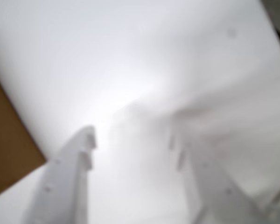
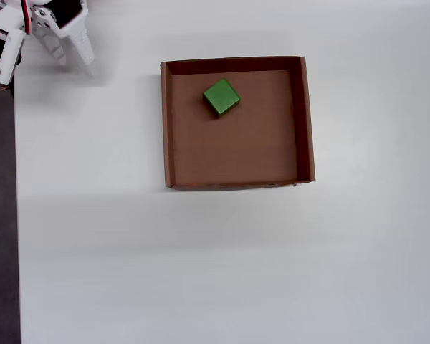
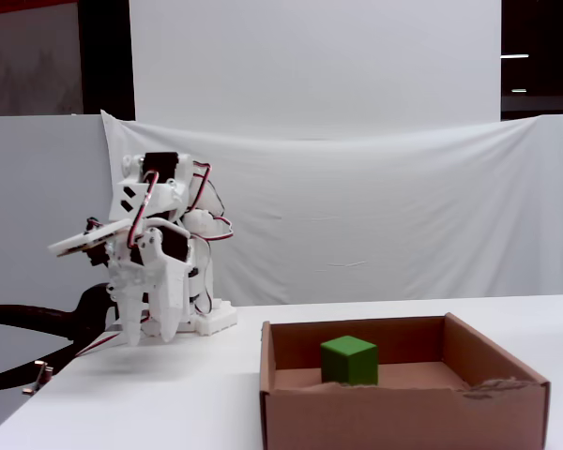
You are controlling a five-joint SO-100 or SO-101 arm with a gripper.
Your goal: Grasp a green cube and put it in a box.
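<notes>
The green cube [image 2: 221, 97] rests on the floor of the box [image 2: 307, 122], toward its far left corner in the overhead view. The fixed view shows the green cube [image 3: 349, 360] upright inside the brown cardboard box [image 3: 403, 412]. My gripper [image 2: 74, 63] is at the table's top left corner, well away from the box. In the fixed view the gripper [image 3: 150, 337] points down just above the table, beside the arm's base. In the blurred wrist view the gripper [image 1: 132, 136] is open, with only white table between its white fingers [image 1: 79, 158].
The table's left edge [image 2: 16, 215] runs close to the arm, with dark floor beyond it. A white cloth backdrop [image 3: 375, 216] hangs behind the table. A blurred brown patch [image 1: 9, 140] fills the left edge of the wrist view.
</notes>
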